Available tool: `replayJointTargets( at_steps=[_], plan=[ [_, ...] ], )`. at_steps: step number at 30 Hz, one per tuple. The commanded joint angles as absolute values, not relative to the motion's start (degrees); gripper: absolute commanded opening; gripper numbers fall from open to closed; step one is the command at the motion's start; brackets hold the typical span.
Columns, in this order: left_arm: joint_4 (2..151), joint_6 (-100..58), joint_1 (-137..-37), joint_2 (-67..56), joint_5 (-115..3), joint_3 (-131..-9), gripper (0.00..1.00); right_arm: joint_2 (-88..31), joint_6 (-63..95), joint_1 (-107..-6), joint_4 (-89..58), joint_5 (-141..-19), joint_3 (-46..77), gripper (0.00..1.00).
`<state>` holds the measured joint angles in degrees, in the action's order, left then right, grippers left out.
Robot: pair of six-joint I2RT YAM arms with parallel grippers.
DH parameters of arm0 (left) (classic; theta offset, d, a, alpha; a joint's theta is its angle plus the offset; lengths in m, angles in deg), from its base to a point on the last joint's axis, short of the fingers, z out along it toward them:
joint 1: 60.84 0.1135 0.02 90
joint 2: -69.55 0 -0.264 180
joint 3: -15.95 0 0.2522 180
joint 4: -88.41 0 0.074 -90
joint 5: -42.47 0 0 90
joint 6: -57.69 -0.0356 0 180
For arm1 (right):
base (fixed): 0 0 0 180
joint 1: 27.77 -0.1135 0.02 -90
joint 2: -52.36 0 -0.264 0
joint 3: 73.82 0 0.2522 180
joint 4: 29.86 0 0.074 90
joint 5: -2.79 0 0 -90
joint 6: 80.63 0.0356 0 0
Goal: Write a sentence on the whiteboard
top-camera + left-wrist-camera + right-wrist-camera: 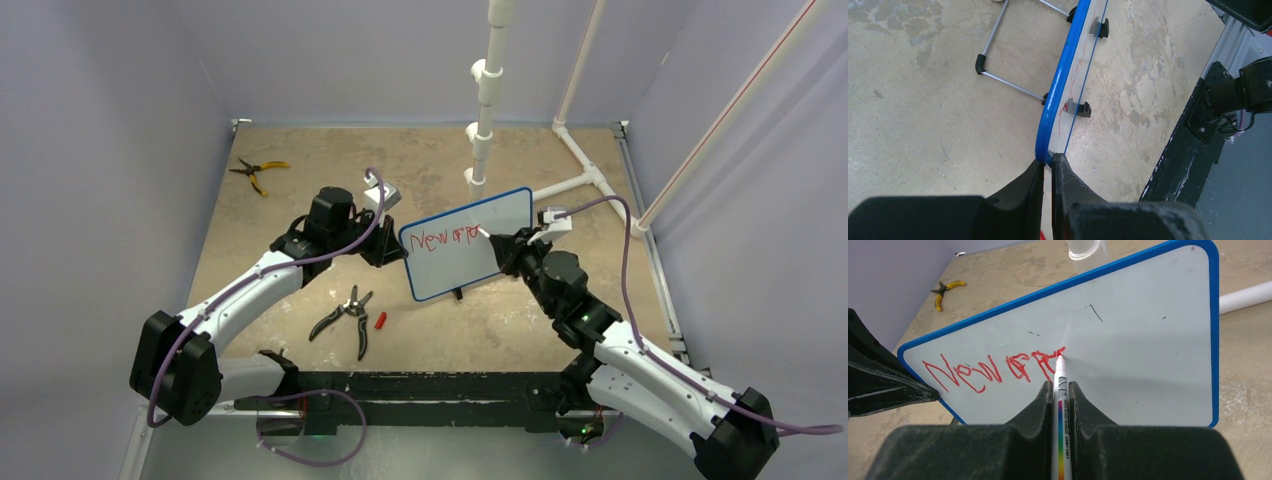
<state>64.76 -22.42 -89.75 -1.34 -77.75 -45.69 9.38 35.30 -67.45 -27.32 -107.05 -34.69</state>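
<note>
While your left claw [1049, 159] pinches the whiteboard [1148, 330] by its blue edge to steady it standing on the table [420, 165], your right claw [1062, 386] clamps the marker [1060, 371], tip touching the end of the sentence [998, 371].

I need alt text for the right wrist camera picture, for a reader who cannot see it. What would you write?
The right gripper holds a white marker with its red tip on a blue-framed whiteboard, at the end of red handwritten lettering that begins with "New". The left gripper clamps the board's edge; yellow-handled pliers lie beyond it.
</note>
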Motion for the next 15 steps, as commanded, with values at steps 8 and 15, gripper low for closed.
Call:
replayJointTargets(
  at_steps=[8,15],
  plan=[
    [66.9,-22.6,-89.7,-0.8,-78.5,-45.4,0.0,8.6,38.2,-67.1,-24.2,-108.3,-35.5,0.0],
    [66.9,-22.6,-89.7,-0.9,-78.4,-45.4,0.0,9.4,37.8,-67.1,-23.4,-110.3,-34.7,0.0]
  ],
)
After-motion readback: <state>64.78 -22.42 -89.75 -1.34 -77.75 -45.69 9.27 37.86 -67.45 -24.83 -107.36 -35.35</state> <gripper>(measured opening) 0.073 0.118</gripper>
